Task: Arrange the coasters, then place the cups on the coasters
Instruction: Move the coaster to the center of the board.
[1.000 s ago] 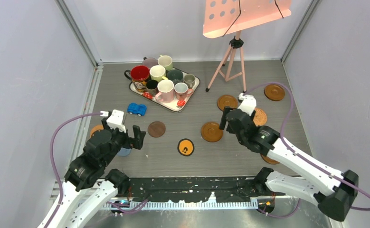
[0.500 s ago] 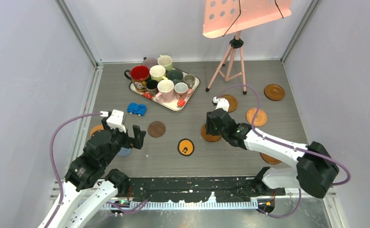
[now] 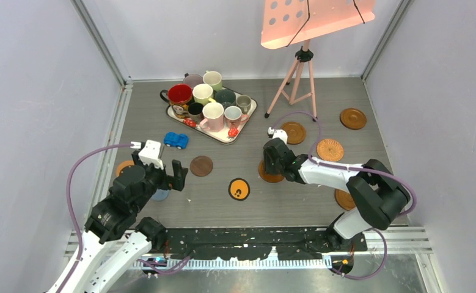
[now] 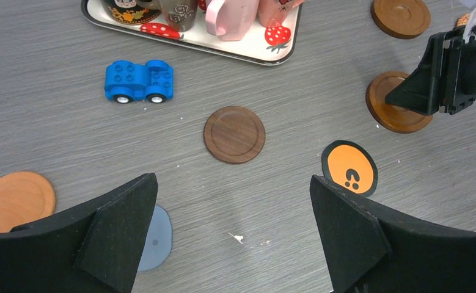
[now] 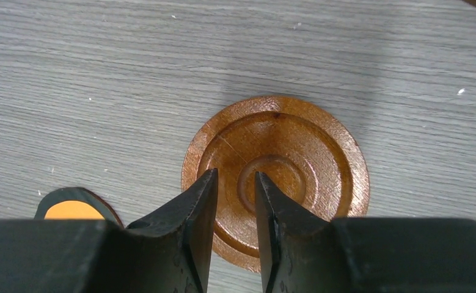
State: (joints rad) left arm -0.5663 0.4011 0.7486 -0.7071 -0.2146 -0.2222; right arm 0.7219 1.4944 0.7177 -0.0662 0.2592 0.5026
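My right gripper point(image 5: 235, 177) hangs low over a glossy brown rimmed coaster point(image 5: 308, 159), its jaws drawn close with a narrow gap and nothing pinched between them. From above, this right gripper point(image 3: 273, 160) covers most of that coaster point(image 3: 266, 175). My left gripper point(image 4: 231, 183) stands wide open above bare table, between a blue coaster point(image 4: 156, 238) and a black one with an orange centre point(image 4: 349, 168). A dark wood coaster point(image 4: 234, 134) lies ahead of it. The cups point(image 3: 214, 101) stand crowded on the strawberry-print tray point(image 3: 220, 139).
Other coasters lie at the right point(image 3: 294, 132), point(image 3: 352, 118), point(image 3: 330, 149), point(image 3: 344, 199), and a plain orange one point(image 3: 123, 166) at the left. A blue toy car point(image 3: 176, 140) sits near the tray. A pink tripod stand point(image 3: 299, 67) rises at the back.
My right arm has swung left and down onto the brown coaster, and its jaws have narrowed. The left arm has not moved.
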